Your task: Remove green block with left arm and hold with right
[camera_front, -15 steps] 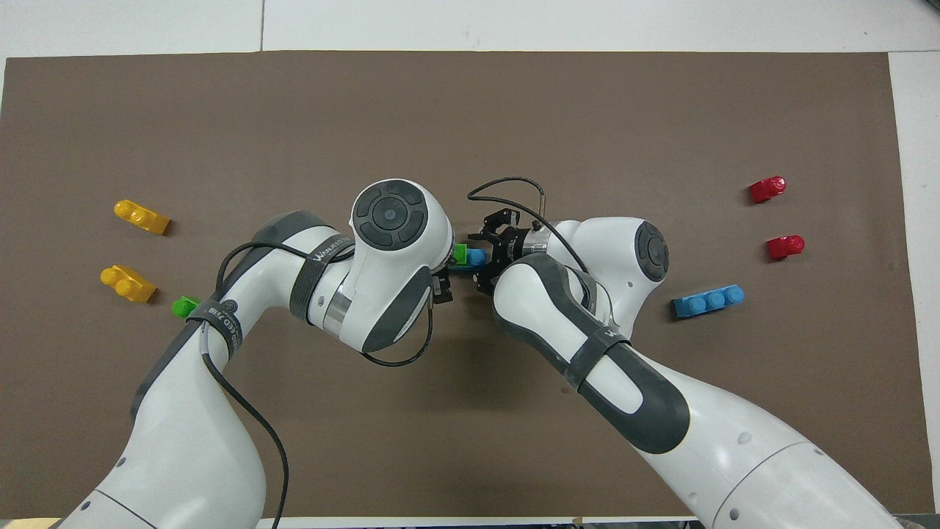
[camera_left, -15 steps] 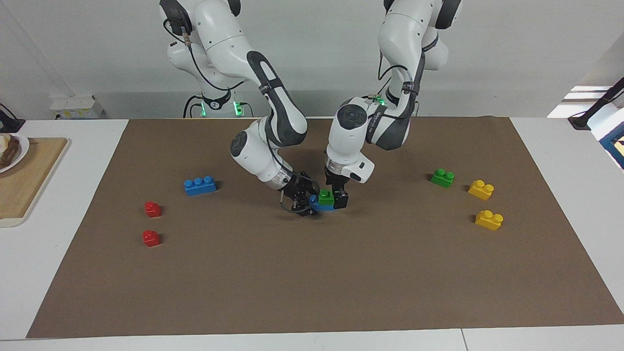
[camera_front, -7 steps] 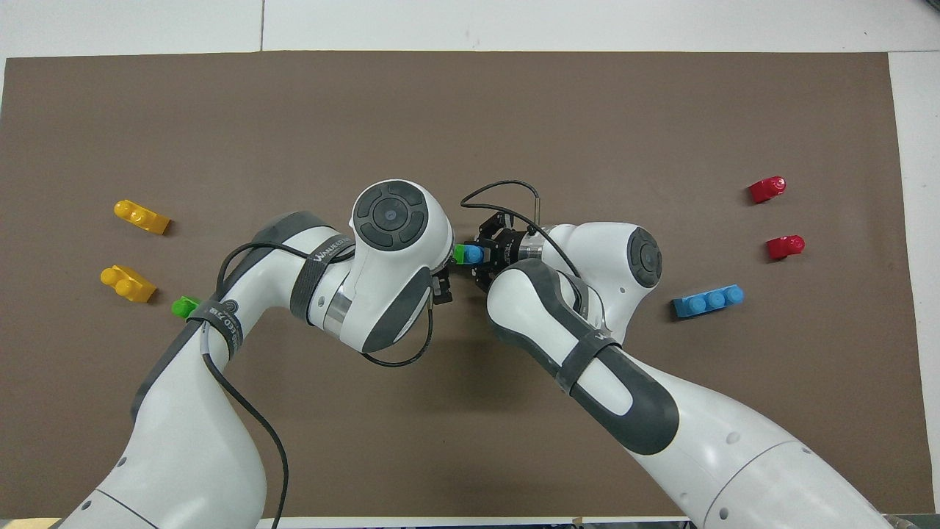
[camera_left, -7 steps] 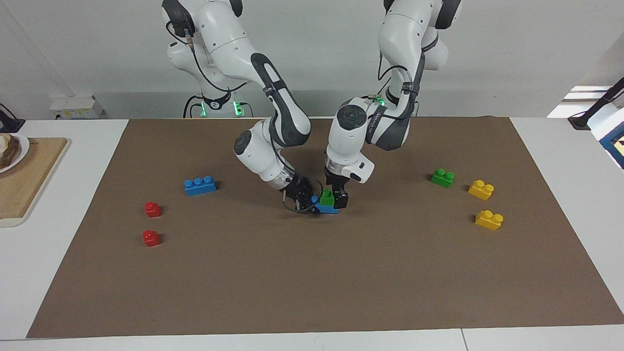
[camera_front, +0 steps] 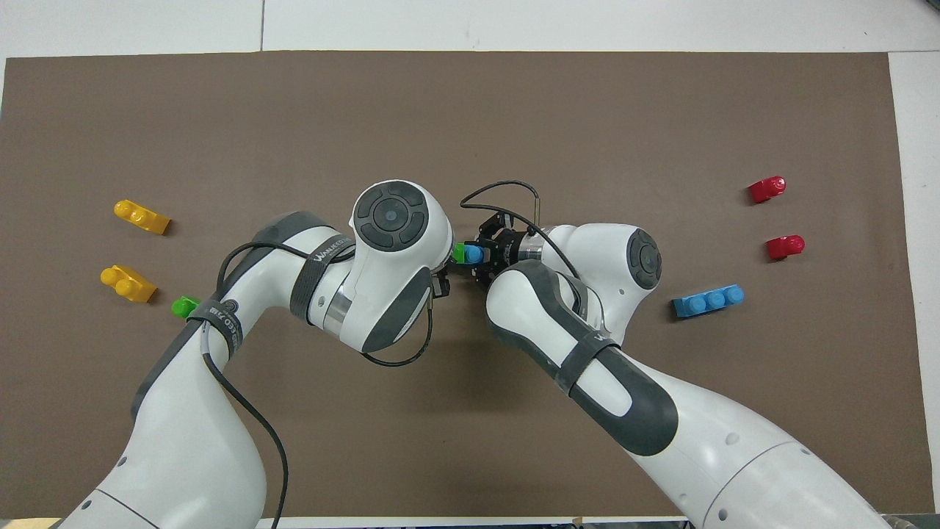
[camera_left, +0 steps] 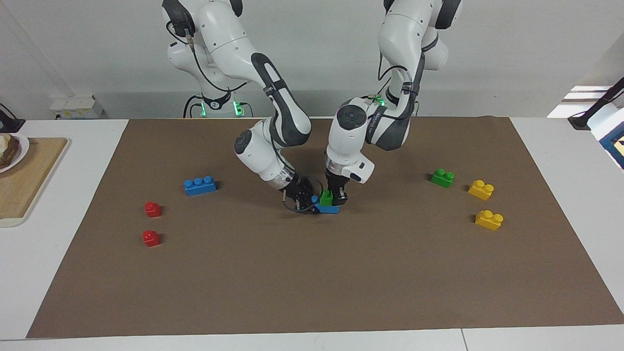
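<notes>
A green block [camera_left: 325, 197] sits stacked on a blue brick [camera_left: 329, 209] in the middle of the brown mat. My left gripper [camera_left: 335, 196] comes straight down onto the stack, its fingers closing on the green block. My right gripper [camera_left: 308, 199] reaches in low from the right arm's end and is shut on the end of the blue brick. In the overhead view only a sliver of the green block [camera_front: 459, 253] and one blue stud [camera_front: 474, 254] show between the two wrists; the left gripper is hidden under its own wrist there.
A second green block [camera_left: 442, 178] and two yellow bricks [camera_left: 481, 189] [camera_left: 489, 220] lie toward the left arm's end. A blue three-stud brick [camera_left: 200, 185] and two red blocks [camera_left: 152, 209] [camera_left: 150, 238] lie toward the right arm's end. A wooden board [camera_left: 29, 175] rests off the mat.
The right gripper closed on the blue brick's end. The left gripper's fingers, wide apart around the green block before, are now closing onto it. The stack stayed in place.
</notes>
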Controlling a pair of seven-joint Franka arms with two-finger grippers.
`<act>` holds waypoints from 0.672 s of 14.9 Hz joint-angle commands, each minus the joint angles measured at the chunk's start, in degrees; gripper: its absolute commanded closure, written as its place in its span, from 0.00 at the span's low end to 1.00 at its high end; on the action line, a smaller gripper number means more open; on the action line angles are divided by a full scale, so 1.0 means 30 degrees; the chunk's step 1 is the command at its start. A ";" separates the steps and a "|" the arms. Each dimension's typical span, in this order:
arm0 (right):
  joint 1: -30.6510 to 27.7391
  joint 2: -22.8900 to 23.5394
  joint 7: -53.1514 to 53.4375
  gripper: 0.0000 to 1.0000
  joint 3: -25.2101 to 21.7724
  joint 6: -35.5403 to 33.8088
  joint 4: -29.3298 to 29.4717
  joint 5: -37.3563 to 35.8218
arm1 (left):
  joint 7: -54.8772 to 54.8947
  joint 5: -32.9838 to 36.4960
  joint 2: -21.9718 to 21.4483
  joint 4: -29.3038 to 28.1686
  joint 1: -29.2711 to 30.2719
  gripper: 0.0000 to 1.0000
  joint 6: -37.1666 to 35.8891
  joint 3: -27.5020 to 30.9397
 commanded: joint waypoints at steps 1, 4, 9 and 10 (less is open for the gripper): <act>0.0257 0.0595 -0.0815 1.00 0.0015 0.1091 -0.0031 0.0832 | -0.0232 0.0194 0.0014 -0.0077 -0.0364 1.00 0.0007 0.0163; 0.0257 0.0595 -0.1019 1.00 0.0015 0.1091 -0.0060 0.0832 | -0.0173 0.0194 -0.0394 -0.0106 -0.0276 1.00 -0.0284 0.0163; 0.0257 0.0595 -0.1137 1.00 0.0015 0.1121 -0.0090 0.0832 | -0.0086 0.0164 -0.2385 -0.0340 0.0132 1.00 -0.1689 0.0133; 0.0257 0.0595 -0.1137 1.00 0.0015 0.1121 -0.0119 0.0832 | -0.0056 0.0164 -0.2707 -0.0340 0.0221 1.00 -0.2012 0.0133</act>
